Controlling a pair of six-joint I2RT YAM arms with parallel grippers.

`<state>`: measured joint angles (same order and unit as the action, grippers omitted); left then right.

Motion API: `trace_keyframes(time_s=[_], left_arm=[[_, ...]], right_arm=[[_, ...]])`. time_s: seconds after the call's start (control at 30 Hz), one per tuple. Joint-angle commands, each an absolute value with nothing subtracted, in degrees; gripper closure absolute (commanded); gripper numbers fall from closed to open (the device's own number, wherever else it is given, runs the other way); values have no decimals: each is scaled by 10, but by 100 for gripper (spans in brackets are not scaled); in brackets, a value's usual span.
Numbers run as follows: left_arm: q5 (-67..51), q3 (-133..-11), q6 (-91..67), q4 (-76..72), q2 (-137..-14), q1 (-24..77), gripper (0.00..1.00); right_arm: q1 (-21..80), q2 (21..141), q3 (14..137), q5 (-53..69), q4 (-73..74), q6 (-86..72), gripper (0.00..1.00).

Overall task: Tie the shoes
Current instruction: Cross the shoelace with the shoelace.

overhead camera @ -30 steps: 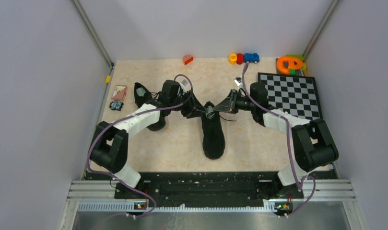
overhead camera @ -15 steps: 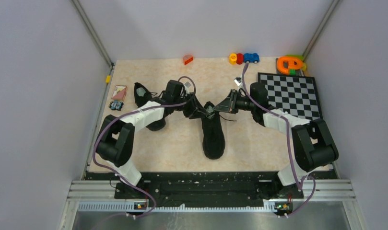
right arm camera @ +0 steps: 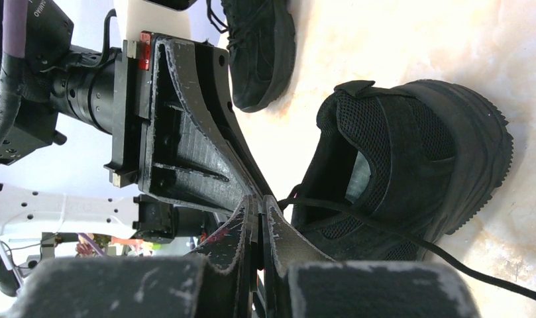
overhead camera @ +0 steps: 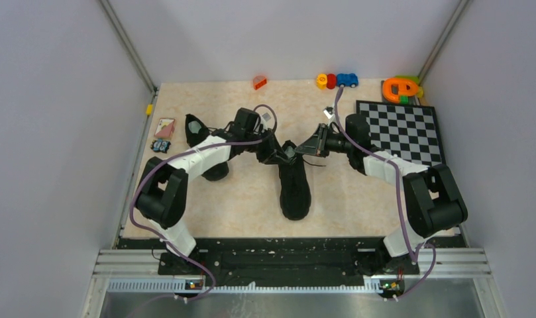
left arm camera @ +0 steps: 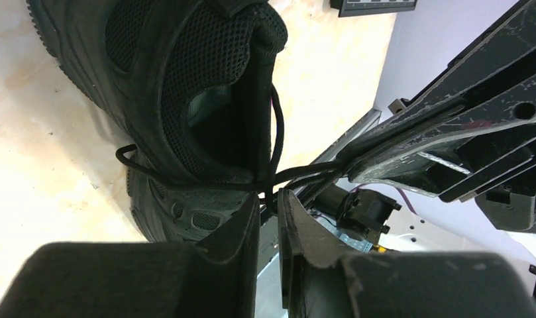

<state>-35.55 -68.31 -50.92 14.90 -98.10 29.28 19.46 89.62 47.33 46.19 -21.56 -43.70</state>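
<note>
While the right gripper (right arm camera: 260, 202) is pressed together, pinching a taut lace (left arm camera: 298, 174), the left gripper (left arm camera: 269, 199) meets it tip to tip. Its fingers are nearly together with a lace strand in the slit; cannot tell if it is clamped. Centre shoe (overhead camera: 295, 189) lies just below both grippers, which sit at its heel opening. Long axis near-far, toe toward the arm bases, upright on its sole. Second shoe (overhead camera: 197, 130) is left of the left gripper, partly under that arm, axis slanted, heel end far-left. Both all black, mesh collar, chunky treaded sole, pale grey-green insole. Beige marbled tabletop (overhead camera: 252, 205), plain pale walls (overhead camera: 53, 132). Chessboard (overhead camera: 401, 129) right of the right gripper; small toys (overhead camera: 331, 81) beyond it at the far edge.
</note>
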Motion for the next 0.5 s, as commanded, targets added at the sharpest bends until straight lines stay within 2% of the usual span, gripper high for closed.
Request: trace_keyframes(time_s=[0.0,0.23,0.47], left_arm=[[-363,-704,-489,170,-984,295,81],[-381,-705,-485,179,-981,296,83],[-380,-715,-475,198,-991,302,74]], right_arm=[[201,877,496,465,-235,-436,100],[201,878,492,466,-239,-436,100],[201,879,491,468,-248,-443,100]])
